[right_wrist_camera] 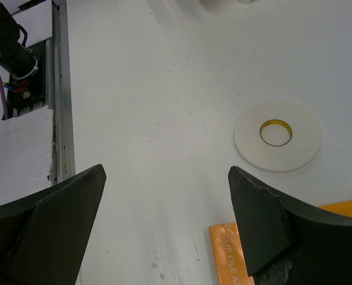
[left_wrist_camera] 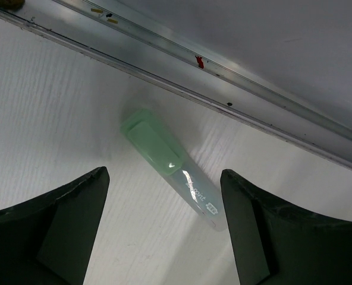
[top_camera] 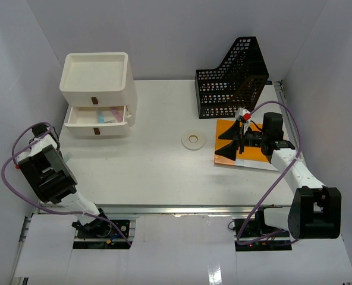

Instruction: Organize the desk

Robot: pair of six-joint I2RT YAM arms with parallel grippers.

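L claw jaws apart, nothing gripped. Between them in view lies a translucent pen w/ matte green cap, label lost in glare, on the smooth white desk by its metal rail. R claw also wide, over the desk. Flat white tape ring nearby. Orange file is cut off, reads "CLIP FILE A".

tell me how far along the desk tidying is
Early on. Looks done: a few items lie in the open drawer. In hand: nothing gripped; the left gripper hovers open over a green highlighter, the right gripper open by the orange clip file. Left: highlighter, tape roll and clip file lie loose on the desk; drawer not yet shut.
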